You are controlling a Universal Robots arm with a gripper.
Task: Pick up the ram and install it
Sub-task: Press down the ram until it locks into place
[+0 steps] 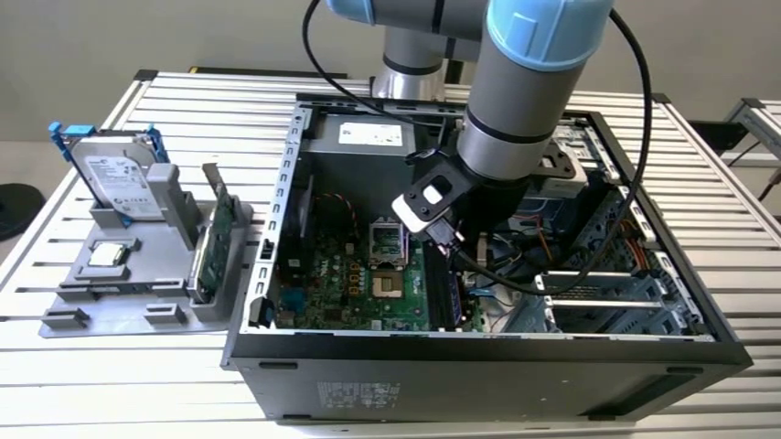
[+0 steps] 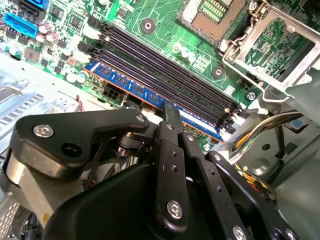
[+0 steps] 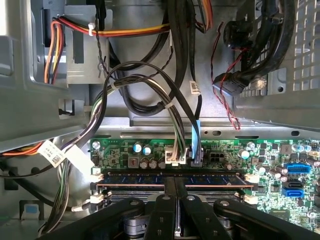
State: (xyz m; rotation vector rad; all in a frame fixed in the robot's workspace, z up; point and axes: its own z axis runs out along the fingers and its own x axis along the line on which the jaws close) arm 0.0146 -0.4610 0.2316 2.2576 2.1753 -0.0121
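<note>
Second wrist view looks down past the gripper onto the motherboard, where the ram, a blue stick with small chips, sits edge-down in the outermost of the dark memory slots. The fingers are closed together with their tips on the stick's top edge, which reads as pressing it into its seat rather than carrying it. In the first wrist view the same closed fingers meet over the middle of the ram, a sensible spot for pushing evenly toward the white latches at both ends. Whether those latches have snapped shut I cannot tell. In the exterior view the arm reaches straight down into the open computer case, which lies on its side on the slatted worktop, beside a grey parts holder with the hard drive and green card.
</note>
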